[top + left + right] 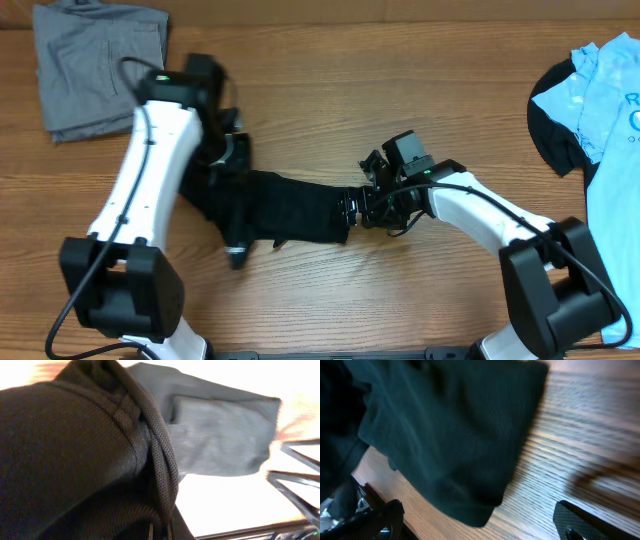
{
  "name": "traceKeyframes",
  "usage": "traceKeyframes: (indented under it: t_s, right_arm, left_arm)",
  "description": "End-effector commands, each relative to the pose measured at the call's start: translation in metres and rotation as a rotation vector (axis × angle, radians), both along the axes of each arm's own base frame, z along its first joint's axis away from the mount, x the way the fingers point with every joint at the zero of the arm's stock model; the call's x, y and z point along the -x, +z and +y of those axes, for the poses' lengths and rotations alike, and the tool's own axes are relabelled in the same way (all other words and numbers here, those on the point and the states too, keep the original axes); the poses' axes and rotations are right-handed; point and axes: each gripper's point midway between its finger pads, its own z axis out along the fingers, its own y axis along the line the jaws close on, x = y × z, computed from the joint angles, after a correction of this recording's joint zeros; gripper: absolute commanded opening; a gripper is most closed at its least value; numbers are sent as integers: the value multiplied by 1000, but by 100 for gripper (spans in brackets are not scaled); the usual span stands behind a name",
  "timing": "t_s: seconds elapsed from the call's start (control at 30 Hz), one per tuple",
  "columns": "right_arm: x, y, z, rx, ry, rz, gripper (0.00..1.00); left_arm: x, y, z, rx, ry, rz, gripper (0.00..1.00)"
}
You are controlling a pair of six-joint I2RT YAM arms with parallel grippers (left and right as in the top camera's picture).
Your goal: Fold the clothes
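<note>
A black shirt (pixel 290 208) lies bunched in a long strip across the middle of the table. My left gripper (pixel 228 160) is shut on its left end; in the left wrist view the black mesh fabric (pixel 75 455) fills the left half of the frame and is pinched at the fingertips (pixel 160 532). At the shirt's right end my right gripper (pixel 358 208) stands open. In the right wrist view a corner of the shirt (pixel 450 435) hangs between the wide-apart fingers (pixel 585 522), with nothing gripped. Grey trousers (pixel 95 65) lie folded at the far left. A light blue T-shirt (pixel 600 90) lies at the right edge.
The grey trousers (pixel 225 435) show beyond the black fabric in the left wrist view. Dark fabric (pixel 552 125) sticks out from under the light blue T-shirt. The wooden table (pixel 330 90) shows bare between the garments.
</note>
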Motion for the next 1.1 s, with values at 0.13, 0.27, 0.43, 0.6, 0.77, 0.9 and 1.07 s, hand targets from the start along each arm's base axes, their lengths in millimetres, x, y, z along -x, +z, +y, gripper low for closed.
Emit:
traceKeyframes:
  t_s: [0.13,0.27,0.43,0.6,0.77,0.9,1.07]
  right_arm:
    - [3,-5,4,-15,-24,46,100]
    - [4,-4,5,-22,-25,52,100]
    - [4,-4,6,-24,-27,55,100]
    - [4,-3,6,-25,-28,55,100]
    - [-1,3,5,-31,-76,71,100]
    - [-13,24,1,-66,-102,35,100]
    - [-29,60,-17,-103,-182,-21,100]
  left_arm:
    - [2,5,-67,40,-117,-67,8]
    - [1,2,-90,55,-167,-106,18]
    - [7,-7,-100,60,-175,-97,20]
    - [15,-18,-108,107,-183,-69,24]
    - [17,-15,-126,213,-194,-58,16]
    - [19,0,-157,399,-244,-63,16]
    - [28,4,-175,440,-303,-70,19]
